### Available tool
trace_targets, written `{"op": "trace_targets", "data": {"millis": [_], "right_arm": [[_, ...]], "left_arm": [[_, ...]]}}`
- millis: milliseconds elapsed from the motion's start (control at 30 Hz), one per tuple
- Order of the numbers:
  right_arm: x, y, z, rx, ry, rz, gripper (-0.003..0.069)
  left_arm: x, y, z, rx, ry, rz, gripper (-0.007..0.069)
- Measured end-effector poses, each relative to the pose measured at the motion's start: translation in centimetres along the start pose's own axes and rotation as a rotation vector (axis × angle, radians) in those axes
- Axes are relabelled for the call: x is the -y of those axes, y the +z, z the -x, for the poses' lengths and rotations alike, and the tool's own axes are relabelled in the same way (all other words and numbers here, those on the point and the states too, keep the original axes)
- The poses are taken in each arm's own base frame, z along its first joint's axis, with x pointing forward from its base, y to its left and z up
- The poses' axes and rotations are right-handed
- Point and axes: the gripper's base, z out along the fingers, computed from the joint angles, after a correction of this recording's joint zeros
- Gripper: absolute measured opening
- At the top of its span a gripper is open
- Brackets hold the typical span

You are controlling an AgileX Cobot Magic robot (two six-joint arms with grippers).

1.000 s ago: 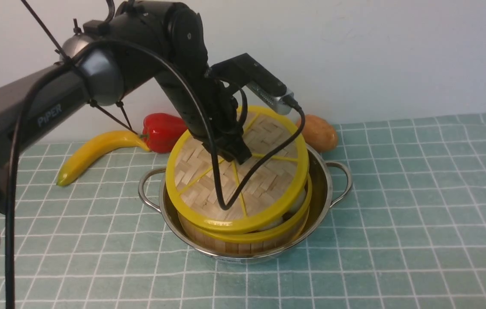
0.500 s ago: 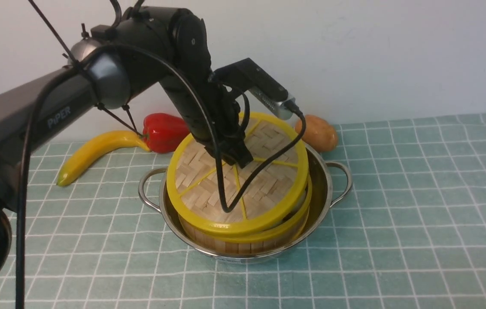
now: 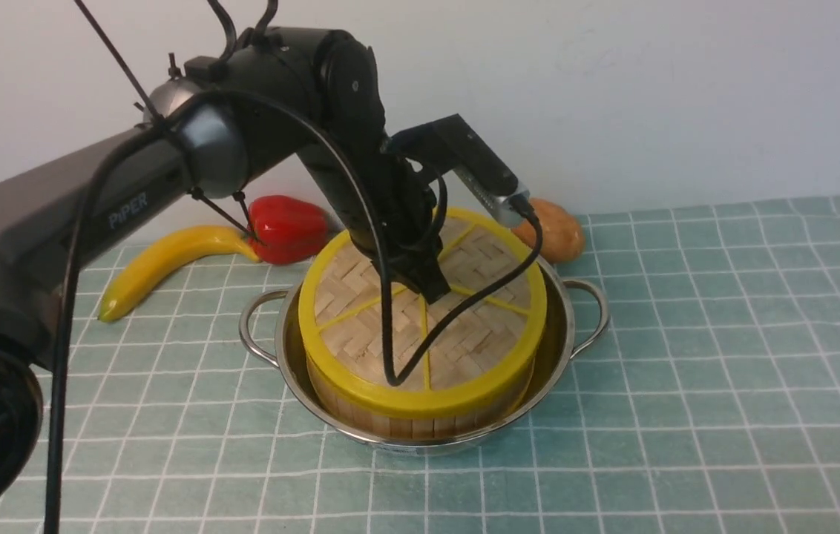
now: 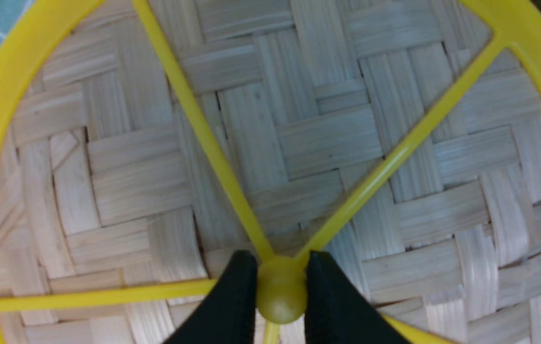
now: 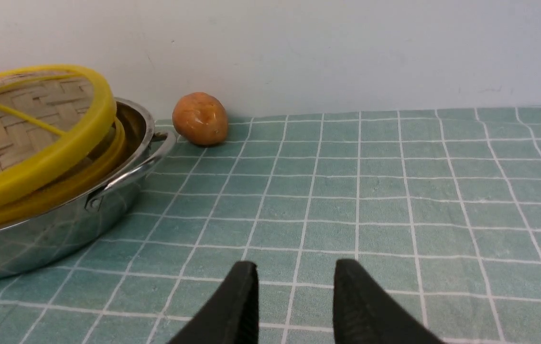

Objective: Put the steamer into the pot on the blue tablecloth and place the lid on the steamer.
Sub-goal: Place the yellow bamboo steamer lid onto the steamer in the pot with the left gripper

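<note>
Lid point(image 3: 361, 334) has slid right, squarely over the steamer point(image 3: 420, 423) at frame centre; left gripper point(image 4: 281, 274) clamps its hub.

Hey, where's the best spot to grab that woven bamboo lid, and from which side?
Pinch the small round knob at the lid's hub, coming straight down from above. The lid is a flat disc over the steamer, so the knob is its only raised part. The left hand grips it this way.

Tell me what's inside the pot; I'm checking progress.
The steamer stands in the pot, with the lid on it, gripped by the left hand. The lid hides the steamer's contents.
</note>
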Motion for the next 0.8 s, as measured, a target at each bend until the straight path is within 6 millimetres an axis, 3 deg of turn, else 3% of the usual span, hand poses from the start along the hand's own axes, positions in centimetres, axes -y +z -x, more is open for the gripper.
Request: {"op": "trace_targets", "data": {"millis": [133, 367, 800], "right_arm": [[0.0, 0.0, 0.0, 0.0, 0.0, 0.0, 0.0242], [0.0, 0.0, 0.0, 0.0, 0.0, 0.0, 0.0242], [0.0, 0.0, 0.0, 0.0, -0.004, 0.0, 0.0242]], "left_arm": [[0.0, 1.0, 0.0, -0.013, -0.005, -0.009, 0.0117], [-0.2, 1.2, 0.2, 0.0, -0.012, 0.009, 0.0117], [-0.9, 0.2, 0.8, 0.026, -0.068, 0.029, 0.0117]]}}
